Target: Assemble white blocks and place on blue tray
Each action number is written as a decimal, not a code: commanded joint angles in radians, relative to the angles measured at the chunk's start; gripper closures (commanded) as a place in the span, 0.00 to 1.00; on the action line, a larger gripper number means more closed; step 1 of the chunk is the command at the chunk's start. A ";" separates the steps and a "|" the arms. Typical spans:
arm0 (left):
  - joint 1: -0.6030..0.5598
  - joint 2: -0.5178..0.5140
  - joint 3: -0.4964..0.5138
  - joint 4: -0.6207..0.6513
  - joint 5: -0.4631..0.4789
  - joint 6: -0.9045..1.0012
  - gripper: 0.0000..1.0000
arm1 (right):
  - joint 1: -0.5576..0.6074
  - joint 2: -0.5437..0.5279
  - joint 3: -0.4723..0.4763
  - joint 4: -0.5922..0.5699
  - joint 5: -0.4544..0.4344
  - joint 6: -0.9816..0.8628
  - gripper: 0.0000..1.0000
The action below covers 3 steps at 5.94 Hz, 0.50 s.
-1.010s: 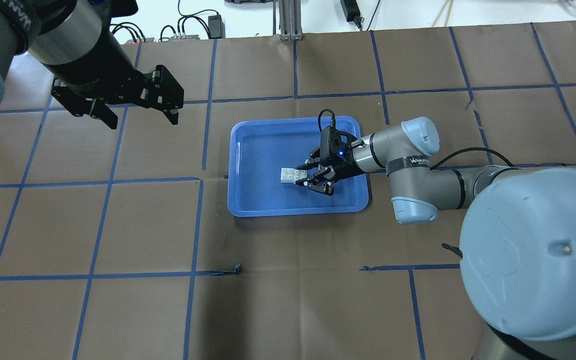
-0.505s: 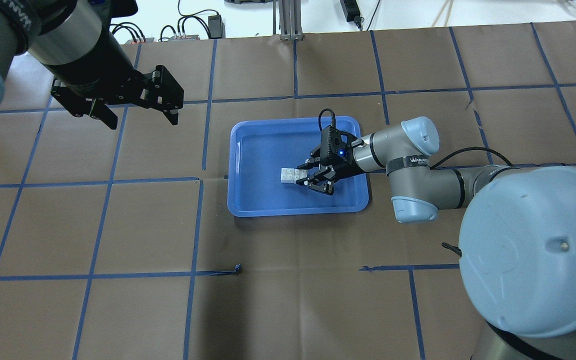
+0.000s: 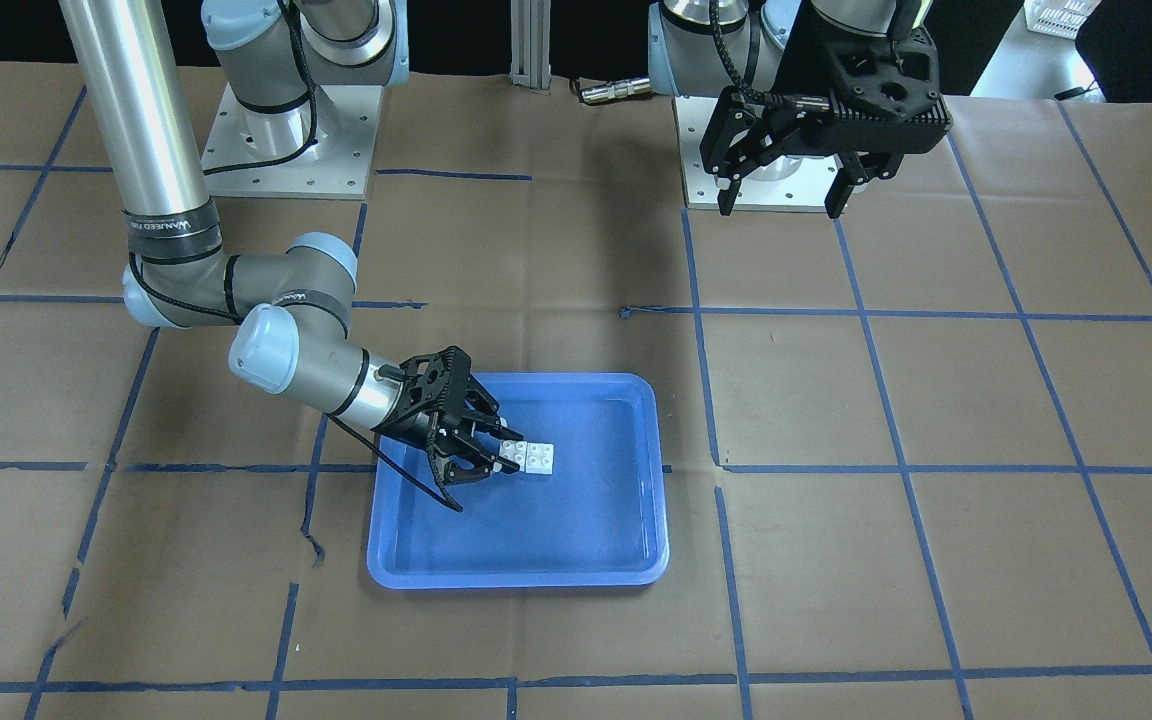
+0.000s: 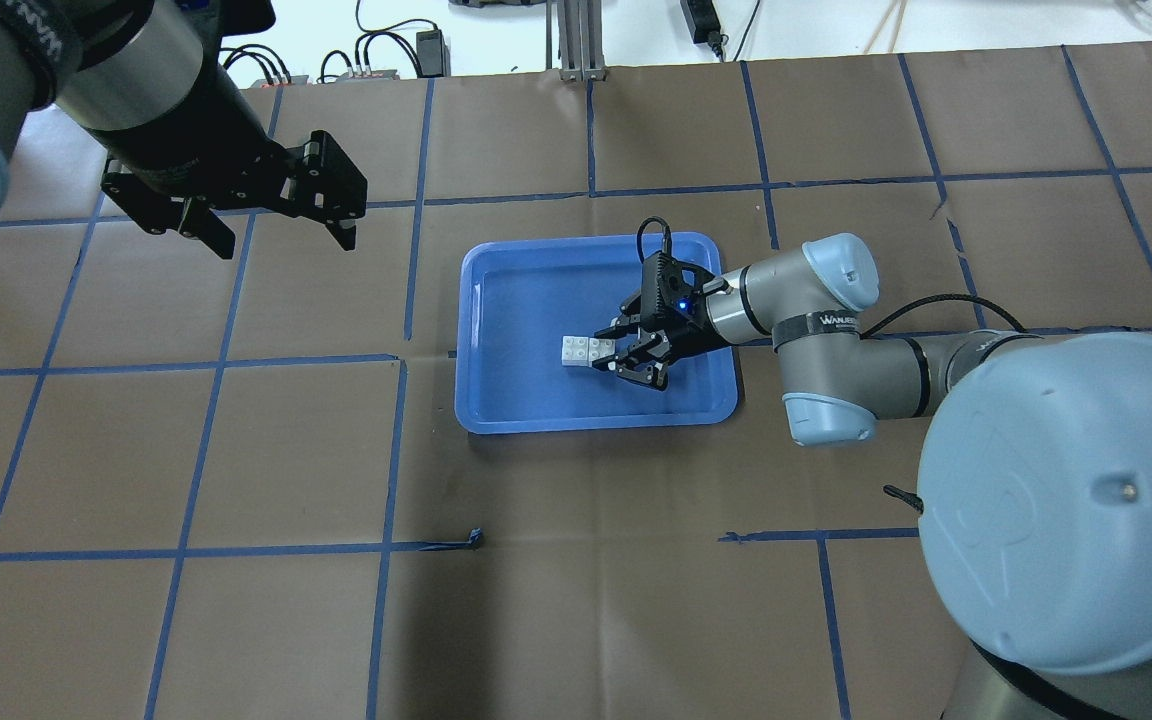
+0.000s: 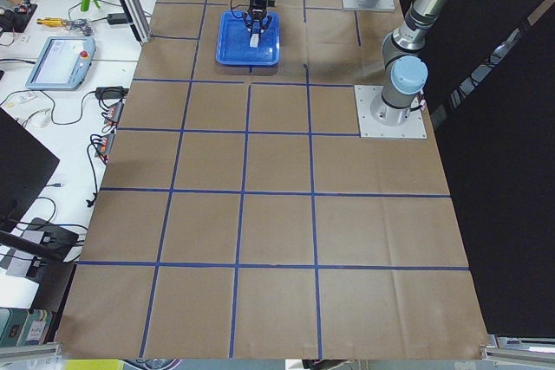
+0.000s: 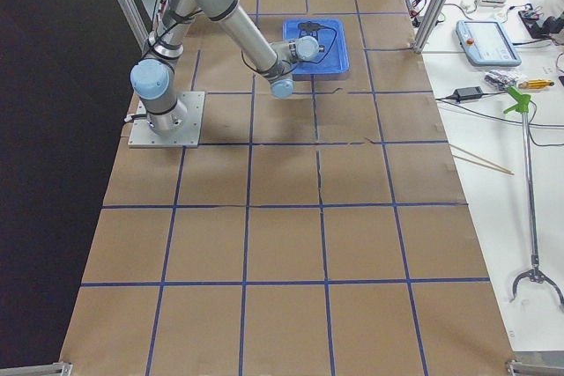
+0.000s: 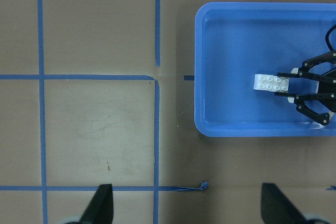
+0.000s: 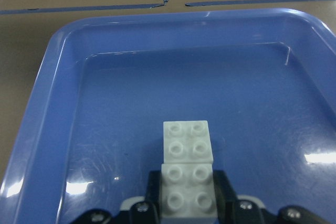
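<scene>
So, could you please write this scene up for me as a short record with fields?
white blocks: two, end to end, studs up, lying in the blue tray
blue tray: mid-table, on brown paper
right pincer: low in the tray, closed against the near block's sides
left pincer: open, empty, raised, away from the tray
task state: blocks in the tray, not yet released

Light falls bright and even from above. On the floor of the blue tray (image 8: pixel 47 77), white glare patches sit on either side of the white blocks (image 8: pixel 188 174). Their studs are sharp, but the frame edge nearest them blurs. In the overhead view, a soft dark shadow lies on the brown paper (image 4: pixel 416 600) on the robot's side of the tray. Both side views render the tray small and coarse.
</scene>
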<state>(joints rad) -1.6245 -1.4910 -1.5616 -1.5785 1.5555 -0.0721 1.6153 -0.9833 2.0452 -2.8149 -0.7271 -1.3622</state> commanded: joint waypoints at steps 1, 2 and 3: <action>0.000 0.000 0.002 0.000 -0.002 0.000 0.01 | 0.000 0.000 0.001 0.002 0.000 0.002 0.48; 0.000 0.000 0.002 0.000 -0.002 -0.002 0.01 | 0.000 0.009 0.001 0.002 0.001 0.002 0.41; 0.000 0.000 0.002 0.000 -0.002 -0.002 0.01 | 0.000 0.012 0.001 0.002 0.003 0.002 0.38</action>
<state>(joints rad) -1.6245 -1.4911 -1.5602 -1.5785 1.5541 -0.0733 1.6153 -0.9752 2.0463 -2.8134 -0.7254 -1.3608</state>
